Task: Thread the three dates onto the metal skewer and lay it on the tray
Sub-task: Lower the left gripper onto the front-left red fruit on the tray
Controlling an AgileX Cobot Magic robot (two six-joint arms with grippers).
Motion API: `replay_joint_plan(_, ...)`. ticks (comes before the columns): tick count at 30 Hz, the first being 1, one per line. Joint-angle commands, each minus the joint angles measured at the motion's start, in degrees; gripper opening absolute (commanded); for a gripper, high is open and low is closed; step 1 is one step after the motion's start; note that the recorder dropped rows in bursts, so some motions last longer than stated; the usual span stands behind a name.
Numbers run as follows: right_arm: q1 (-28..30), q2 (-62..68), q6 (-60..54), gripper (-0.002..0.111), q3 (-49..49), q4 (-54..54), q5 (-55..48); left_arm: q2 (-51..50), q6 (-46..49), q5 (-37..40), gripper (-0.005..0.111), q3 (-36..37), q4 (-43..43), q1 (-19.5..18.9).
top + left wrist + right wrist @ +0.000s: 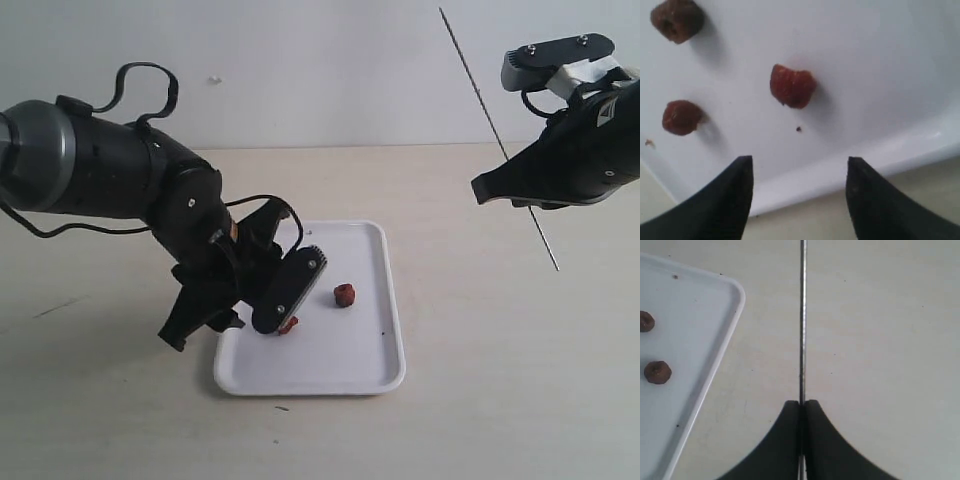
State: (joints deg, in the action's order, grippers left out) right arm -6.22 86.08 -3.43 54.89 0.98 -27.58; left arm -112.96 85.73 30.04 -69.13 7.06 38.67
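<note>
The left hand is hovering, fingers spread wide, over the rim of the tray. One date is lying just ahead between them, with a second date and a third date sitting further off to one side. It should be lowering squarely astride that nearest date, then closing gently. Well apart, over the table, the right hand is pinching the metal skewer tight.
</note>
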Motion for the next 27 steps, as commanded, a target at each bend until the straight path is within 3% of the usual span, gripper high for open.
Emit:
replay_joint_plan(1,0.34,-0.13,-1.35,0.000,0.34,0.25,0.32,-0.09,3.00,-2.72,0.055,-0.31,-0.16,1.30)
replay_joint_plan(18,0.23,-0.13,-3.02,0.000,0.34,0.73,-0.97,-2.39,4.68,-5.86,0.054,-0.31,-0.16,1.43)
replay_joint_plan(27,0.23,-0.13,-3.02,0.000,0.34,0.73,-0.62,-4.93,5.52,-7.32,0.054,-0.31,-0.16,3.72)
